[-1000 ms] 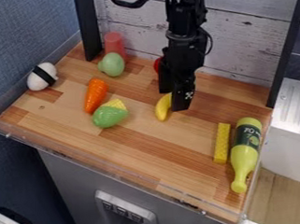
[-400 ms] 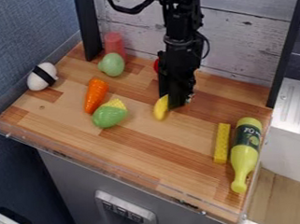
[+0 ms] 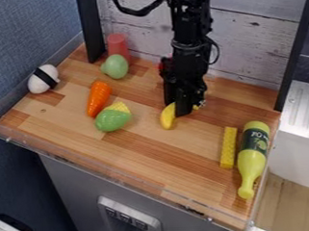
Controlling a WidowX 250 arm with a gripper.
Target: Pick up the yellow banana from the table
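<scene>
"One banana (image 3: 167, 117) noted on the wooden surface (image 3: 152, 149). Where is the gripper (image 3: 183, 111), and in what state?"

"I find it directly over the banana, hiding its middle; yellow shows at 3 o'clock and 8 o'clock of the gripper. I cannot tell whether it stands open, closed or clamped on the fruit."

"Surroundings, taking the banana as clock centre and 12 as top of view?"

"I record a green-and-yellow toy (image 3: 112, 120) at 9 o'clock, an orange carrot (image 3: 98, 97) at 10, a green pear (image 3: 116, 67) at 11, and a yellow block (image 3: 228, 148) at 4, just beside a bottle (image 3: 251, 160)."
</scene>
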